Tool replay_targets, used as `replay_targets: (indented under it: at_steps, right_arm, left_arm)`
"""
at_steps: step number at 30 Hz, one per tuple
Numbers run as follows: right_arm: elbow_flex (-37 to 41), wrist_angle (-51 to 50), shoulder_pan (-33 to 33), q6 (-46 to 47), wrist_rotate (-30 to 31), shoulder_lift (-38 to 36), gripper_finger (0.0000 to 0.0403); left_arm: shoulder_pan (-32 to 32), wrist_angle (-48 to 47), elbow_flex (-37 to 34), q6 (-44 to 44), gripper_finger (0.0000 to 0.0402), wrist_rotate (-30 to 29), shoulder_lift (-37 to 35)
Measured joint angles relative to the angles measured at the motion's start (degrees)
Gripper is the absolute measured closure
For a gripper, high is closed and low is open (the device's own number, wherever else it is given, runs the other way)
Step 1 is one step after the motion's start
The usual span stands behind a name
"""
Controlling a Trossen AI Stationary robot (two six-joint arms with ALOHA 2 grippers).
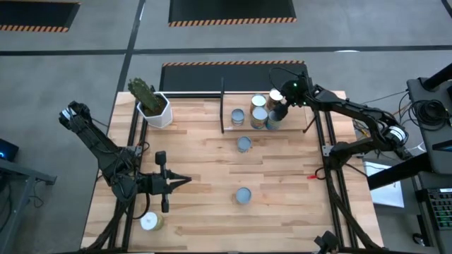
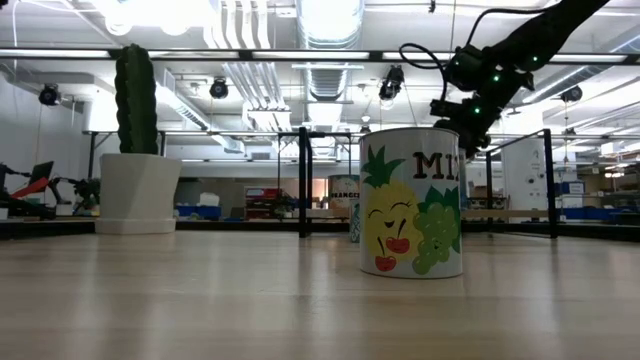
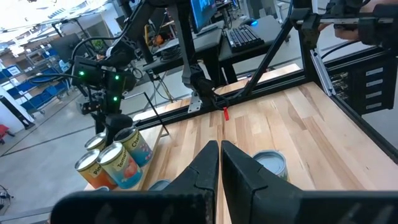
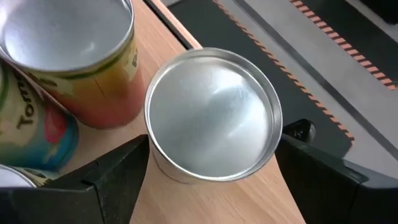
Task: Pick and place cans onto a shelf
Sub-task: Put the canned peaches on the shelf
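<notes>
Overhead and table-level views share the cans [image 1: 259,113]; wrist cameras sit closer.

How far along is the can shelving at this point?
Several cans already stand on the shelf. The right gripper has its open fingers around another can there. Two cans wait mid-table, and a white-topped one sits beside the idle left gripper.

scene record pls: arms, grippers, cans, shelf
right gripper: above the shelf, fingers open either side of a silver-topped can, not closed on it
left gripper: shut, empty, low over the table's left front
cans on shelf: cluster of about four
cans on table: two mid-table, one at the left front edge
plant pot: back left
</notes>
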State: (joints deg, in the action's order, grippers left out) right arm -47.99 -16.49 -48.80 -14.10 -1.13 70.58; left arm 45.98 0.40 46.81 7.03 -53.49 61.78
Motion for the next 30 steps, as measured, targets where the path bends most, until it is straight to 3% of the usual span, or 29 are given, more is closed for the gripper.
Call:
replay_targets:
  at_steps: [14,26,30]
  right_arm:
    - [-15.13,-21.06,0.02,0.64,-0.37,0.03,0.0074]
    - [-20.73,-25.61,0.57,5.33,-4.03,-0.06,0.0078]
    - [-20.63,-26.53,0.53,5.61,-3.88,0.50,0.0113]
  left_arm:
    - [0.00,-0.01,0.00,0.00,0.0402,0.02,0.00]
    - [0.00,-0.04,0.00,0.44,0.0402,0.00,0.00]
    - [0.00,-0.07,0.00,0.52,0.0402,0.00,0.00]
